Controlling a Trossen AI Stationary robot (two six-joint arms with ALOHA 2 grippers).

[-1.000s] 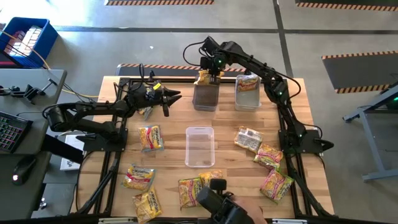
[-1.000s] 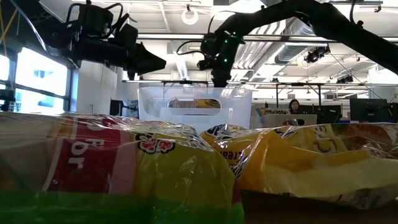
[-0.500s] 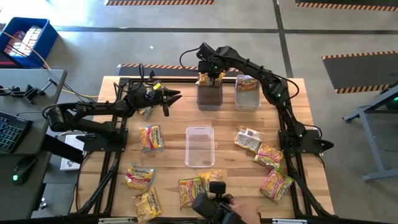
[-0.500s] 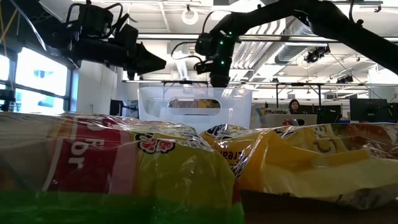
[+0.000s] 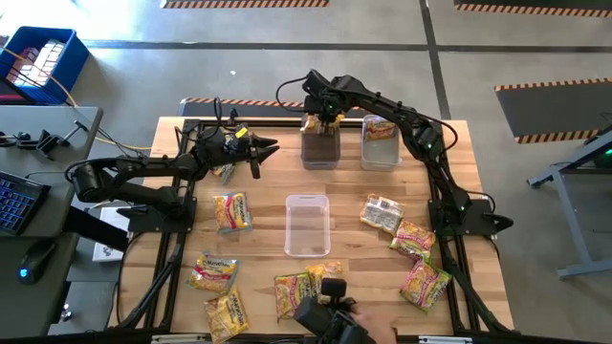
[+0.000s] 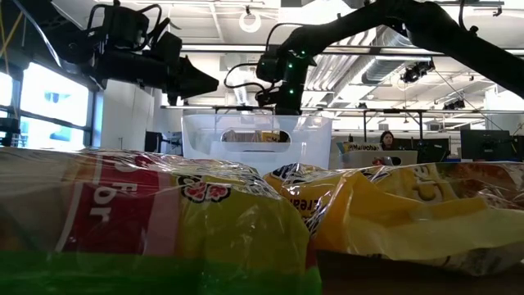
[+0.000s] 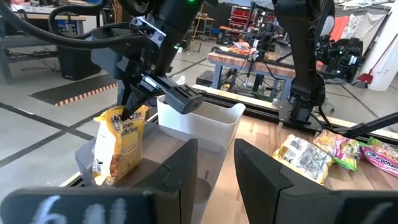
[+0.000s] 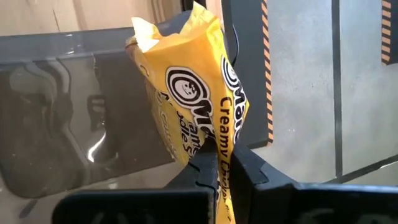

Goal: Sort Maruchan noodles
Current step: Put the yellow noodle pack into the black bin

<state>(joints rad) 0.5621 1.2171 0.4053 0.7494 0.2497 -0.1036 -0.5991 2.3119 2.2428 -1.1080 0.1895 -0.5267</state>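
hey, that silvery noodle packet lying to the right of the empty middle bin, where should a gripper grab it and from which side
The silvery packet lies flat, slightly askew, clear of the middle bin, with a pink packet close at its near right corner. Probably best: come straight down and pinch the crinkly edge facing the bin, jaws across that edge.

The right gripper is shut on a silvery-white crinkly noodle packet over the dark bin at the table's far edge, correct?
Not quite: the right gripper is shut on a yellow crinkly noodle packet, as the right wrist view shows. It is over the dark bin at the table's far edge.
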